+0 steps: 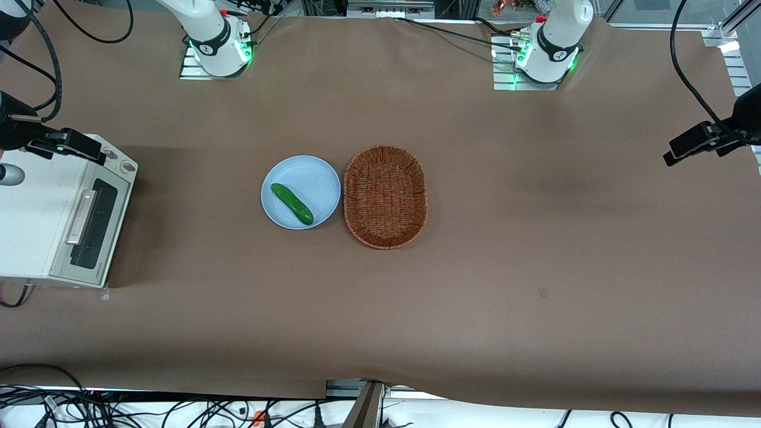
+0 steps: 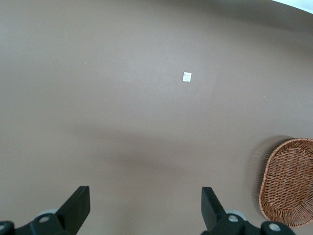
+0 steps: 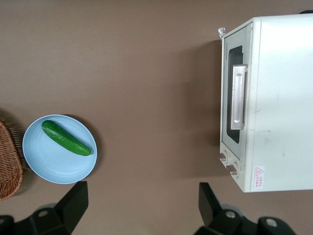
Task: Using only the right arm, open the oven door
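Observation:
The cream-white toaster oven [image 1: 32,220] stands at the working arm's end of the table. Its oven door [image 1: 95,223], silver-framed with dark glass and a silver bar handle [image 1: 81,217], is shut. In the right wrist view the door [image 3: 234,142] and handle [image 3: 238,96] show from above, with two knobs [image 3: 227,164] beside the door. My right gripper [image 3: 142,200] is open and empty, high above the table and apart from the door. In the front view the gripper [image 1: 89,148] hangs over the oven's knob end.
A light blue plate [image 1: 309,172] with a green cucumber [image 1: 292,203] sits mid-table, beside an empty wicker basket [image 1: 385,196]. Plate [image 3: 54,161], cucumber [image 3: 66,138] and basket [image 3: 7,166] also show in the right wrist view. The basket [image 2: 288,181] shows in the left wrist view.

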`<action>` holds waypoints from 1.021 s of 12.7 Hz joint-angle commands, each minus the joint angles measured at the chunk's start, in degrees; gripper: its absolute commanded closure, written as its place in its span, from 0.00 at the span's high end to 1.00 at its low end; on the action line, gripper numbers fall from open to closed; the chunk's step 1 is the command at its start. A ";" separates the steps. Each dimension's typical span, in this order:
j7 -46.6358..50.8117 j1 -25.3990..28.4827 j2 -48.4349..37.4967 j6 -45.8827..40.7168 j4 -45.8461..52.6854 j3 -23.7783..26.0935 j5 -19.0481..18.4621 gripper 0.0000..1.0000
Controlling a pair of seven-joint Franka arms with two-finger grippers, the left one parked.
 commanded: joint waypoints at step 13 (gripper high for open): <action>-3.10 -0.23 1.79 -5.79 -0.21 0.08 1.07 1.00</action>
